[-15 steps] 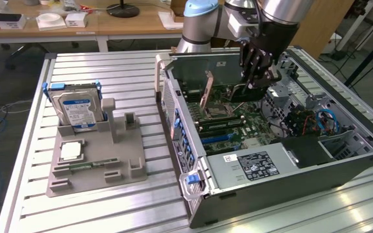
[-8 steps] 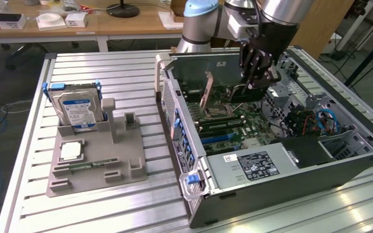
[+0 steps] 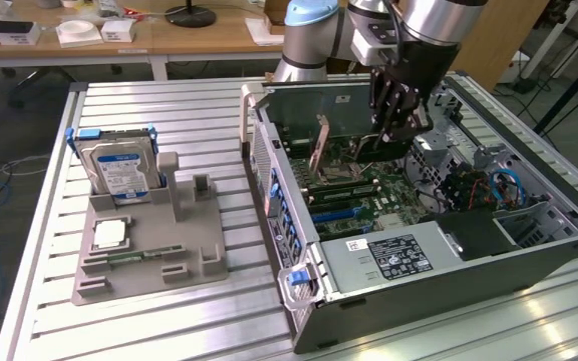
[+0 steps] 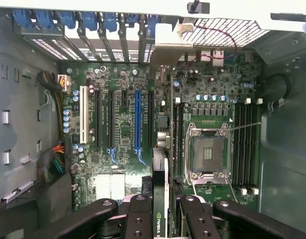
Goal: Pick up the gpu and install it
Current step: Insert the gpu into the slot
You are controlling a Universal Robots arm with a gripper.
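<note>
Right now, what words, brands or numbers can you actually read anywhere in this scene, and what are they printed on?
"NVIDIA": on the edge of the gpu clamped in the gripper.
Blue-white label on the hard drive: too small to read.
Black label on the power supply: too small to read.
White sticker beside that label: too small to read.
Markings on the motherboard: too small to read.

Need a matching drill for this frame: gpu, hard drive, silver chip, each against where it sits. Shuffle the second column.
1. gpu
2. hard drive
3. silver chip

A. standing upright in the gray holder
B. lying flat on the gray holder
C. held in the gripper above the motherboard

Pairs: 1-C, 2-A, 3-B
</note>
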